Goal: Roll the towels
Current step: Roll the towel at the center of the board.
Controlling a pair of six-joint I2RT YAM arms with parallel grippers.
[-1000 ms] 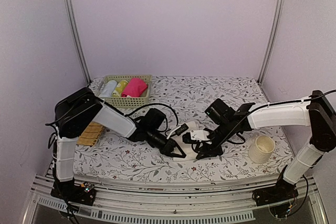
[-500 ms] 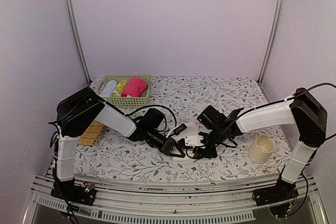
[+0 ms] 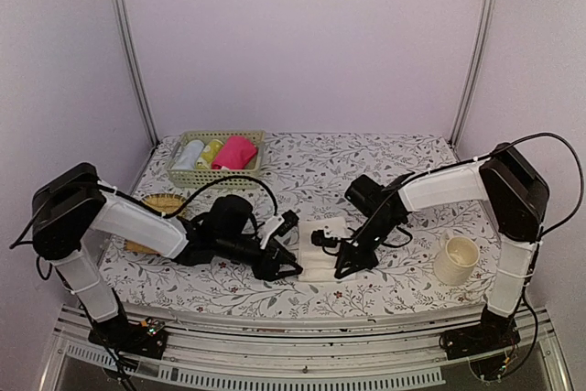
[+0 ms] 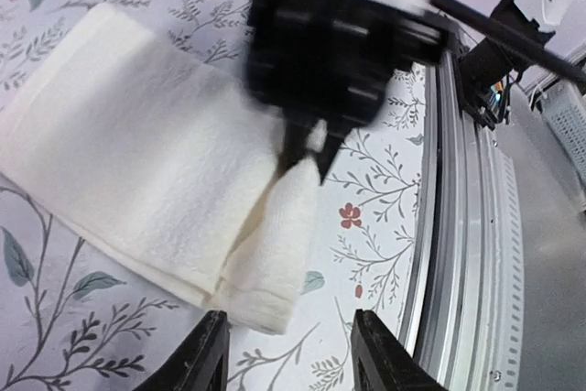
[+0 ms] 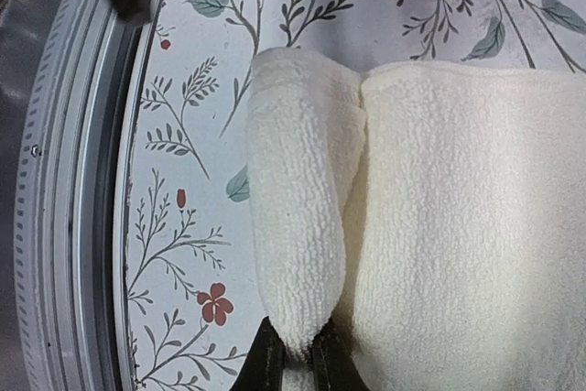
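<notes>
The cream-white towel (image 3: pixel 322 246) lies flat on the flowered table, its near end folded over into a thick lip (image 4: pixel 275 249). My right gripper (image 5: pixel 293 368) is shut on that folded lip (image 5: pixel 298 199), pinching it between its fingertips; it also shows in the top view (image 3: pixel 344 261). My left gripper (image 4: pixel 291 363) stands open just short of the lip, touching nothing, and lies left of the towel (image 3: pixel 286 267) in the top view. The pink towel (image 3: pixel 236 151) sits rolled in the basket at the back left.
A woven green basket (image 3: pixel 186 177) at the back left also holds white and yellow rolls. A straw mat (image 3: pixel 154 204) lies partly under my left arm. A cream mug (image 3: pixel 455 260) stands at the right. The table's metal front rail (image 4: pixel 458 226) runs close to the towel.
My left gripper has opened, let go of the towel and drawn back to the left. My right gripper has closed on the towel's folded lip.
</notes>
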